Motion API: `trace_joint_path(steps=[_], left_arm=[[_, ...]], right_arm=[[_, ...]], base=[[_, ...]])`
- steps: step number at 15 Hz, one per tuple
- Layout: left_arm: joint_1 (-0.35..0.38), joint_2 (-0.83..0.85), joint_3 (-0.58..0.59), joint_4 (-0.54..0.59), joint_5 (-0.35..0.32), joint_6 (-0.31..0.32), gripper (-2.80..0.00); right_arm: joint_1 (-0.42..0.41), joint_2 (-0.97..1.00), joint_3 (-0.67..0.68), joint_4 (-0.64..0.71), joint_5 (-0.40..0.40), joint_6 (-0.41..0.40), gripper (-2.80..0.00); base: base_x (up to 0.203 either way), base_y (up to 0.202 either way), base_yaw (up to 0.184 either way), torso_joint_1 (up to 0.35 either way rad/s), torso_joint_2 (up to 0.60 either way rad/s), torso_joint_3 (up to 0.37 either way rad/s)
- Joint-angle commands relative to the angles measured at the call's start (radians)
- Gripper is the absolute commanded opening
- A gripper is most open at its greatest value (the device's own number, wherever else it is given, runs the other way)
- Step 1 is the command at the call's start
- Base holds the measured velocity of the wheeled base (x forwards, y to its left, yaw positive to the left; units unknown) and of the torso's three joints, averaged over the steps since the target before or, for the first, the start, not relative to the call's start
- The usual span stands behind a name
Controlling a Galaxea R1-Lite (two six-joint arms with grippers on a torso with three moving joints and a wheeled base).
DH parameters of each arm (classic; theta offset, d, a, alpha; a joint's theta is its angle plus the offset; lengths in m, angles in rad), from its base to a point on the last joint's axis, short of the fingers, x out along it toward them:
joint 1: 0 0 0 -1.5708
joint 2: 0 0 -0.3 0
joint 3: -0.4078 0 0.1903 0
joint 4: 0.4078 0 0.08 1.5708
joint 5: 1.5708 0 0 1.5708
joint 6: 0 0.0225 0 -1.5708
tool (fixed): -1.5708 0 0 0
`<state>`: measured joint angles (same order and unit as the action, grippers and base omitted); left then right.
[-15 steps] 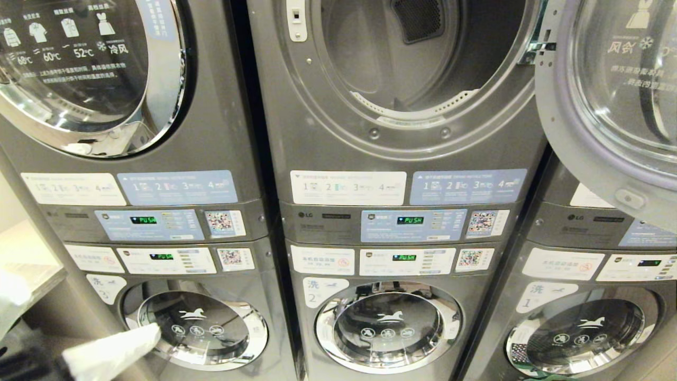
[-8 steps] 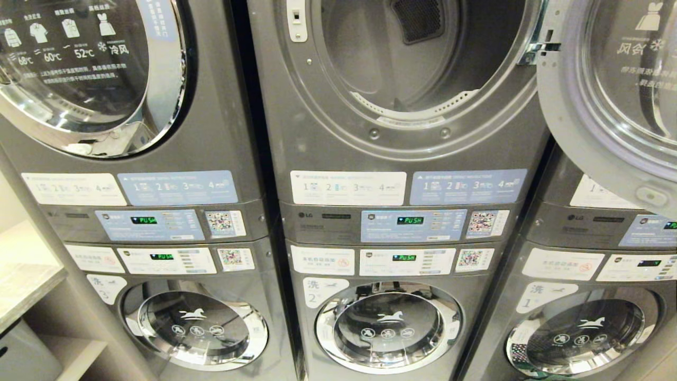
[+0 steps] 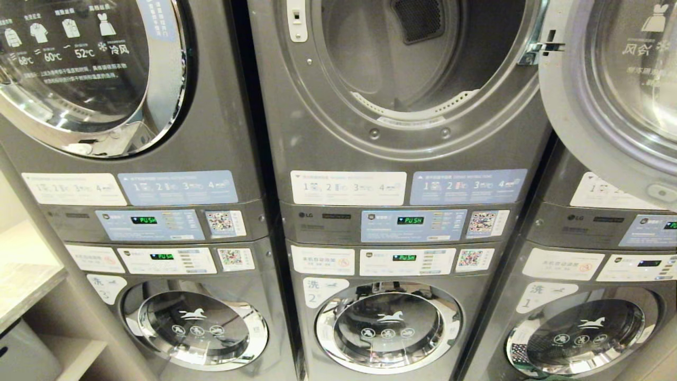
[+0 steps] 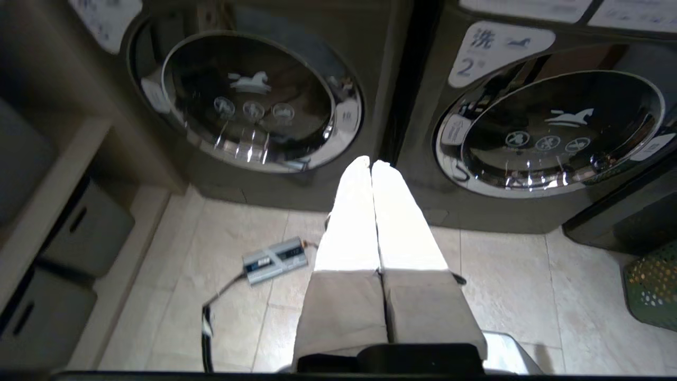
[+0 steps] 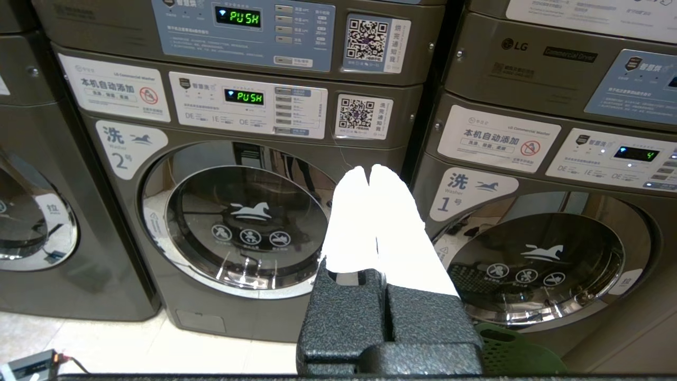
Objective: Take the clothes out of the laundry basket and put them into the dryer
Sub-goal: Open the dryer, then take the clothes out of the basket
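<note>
The middle dryer (image 3: 412, 63) stands open and the part of its drum that shows holds nothing. Its round door (image 3: 608, 90) hangs out to the right. Neither arm shows in the head view. My left gripper (image 4: 370, 161) is shut and empty, held low over the tiled floor and pointing at the gap between two washers. My right gripper (image 5: 369, 168) is shut and empty too, in front of washers 2 and 1. A green laundry basket (image 4: 650, 286) sits on the floor to the right, and its rim (image 5: 521, 360) shows below the right gripper. No clothes are in view.
A grey box with a cable (image 4: 275, 260) lies on the floor tiles in front of the left washer. Shelving with grey bins (image 4: 47, 264) stands at the left. Closed washer doors (image 3: 389, 325) sit below the dryers.
The white fingers of the left gripper have dropped out of the bottom left of the head view. The open dryer door has swung a little further right.
</note>
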<state>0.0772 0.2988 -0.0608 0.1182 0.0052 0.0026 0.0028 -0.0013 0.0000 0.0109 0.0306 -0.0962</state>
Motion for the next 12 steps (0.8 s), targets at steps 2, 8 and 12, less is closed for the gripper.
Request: trace_joint_path(steps=[2, 8, 12], left_arm=[[-0.004, -0.026, 0.060, -0.168, -0.050, 0.101, -2.80], [-0.095, -0.082, 0.059, -0.142, -0.028, 0.027, -2.80], [-0.085, -0.293, 0.060, -0.129, -0.016, 0.021, -2.80]], right_arm=[[0.000, 0.000, 0.000, -0.002, 0.002, -0.002, -2.80], [0.000, 0.000, 0.000, 0.000, 0.000, -0.002, -2.80], [0.000, 0.000, 0.000, -0.003, 0.003, -0.007, -2.80]], base=[[0.000, 0.000, 0.000, 0.000, 0.00, 0.000], [0.000, 0.000, 0.000, 0.000, 0.00, 0.000], [0.000, 0.000, 0.000, 0.000, 0.00, 0.000]])
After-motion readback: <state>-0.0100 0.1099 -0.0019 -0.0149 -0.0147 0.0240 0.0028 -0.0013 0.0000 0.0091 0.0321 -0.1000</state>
